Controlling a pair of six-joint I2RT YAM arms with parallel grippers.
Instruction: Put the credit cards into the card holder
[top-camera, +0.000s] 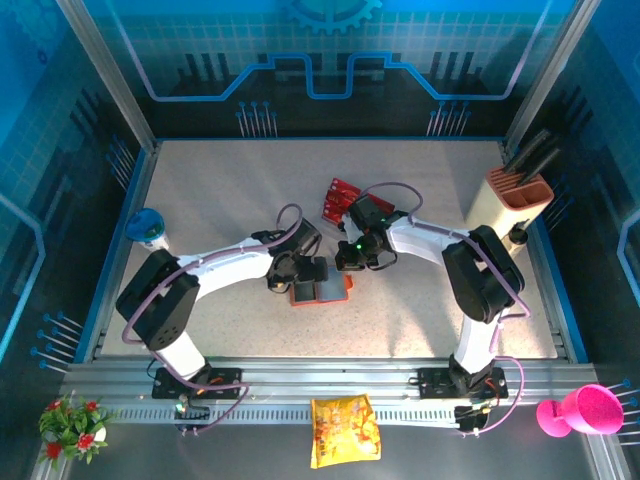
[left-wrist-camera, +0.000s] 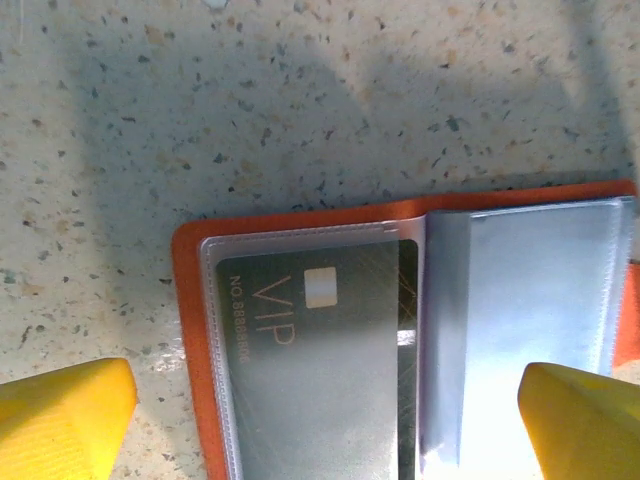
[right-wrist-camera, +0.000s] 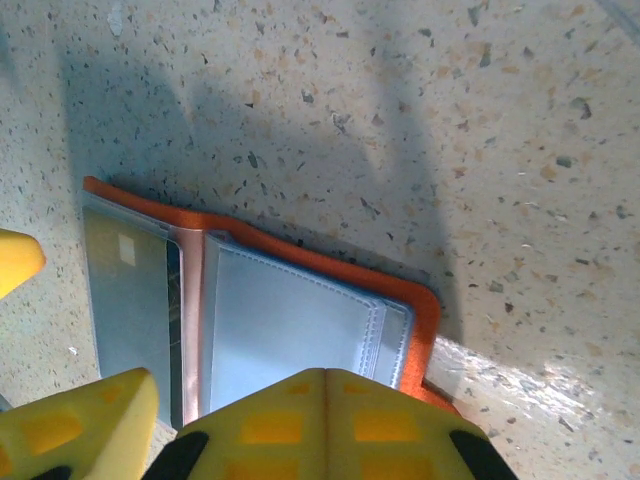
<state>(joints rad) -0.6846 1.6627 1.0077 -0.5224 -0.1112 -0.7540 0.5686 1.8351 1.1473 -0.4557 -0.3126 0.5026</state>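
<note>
On the table (top-camera: 220, 200) at centre, wallet (top-camera: 322, 291) open, dark card (left-wrist-camera: 320, 340) in one pocket. Left pincer (left-wrist-camera: 320, 420) wide above it; right pincer (right-wrist-camera: 325, 410) shut by its 2 o'clock corner. Red cards (top-camera: 338, 200) at 12 o'clock. Risk: nudged wallet skidding or folding shut.

You can read "VIP" in pale letters on the dark card (left-wrist-camera: 320, 390) lying under the clear sleeve of the orange card holder (left-wrist-camera: 185, 300); beside it runs a smaller line starting "NO.", its digits too blurred for you to trust.
</note>
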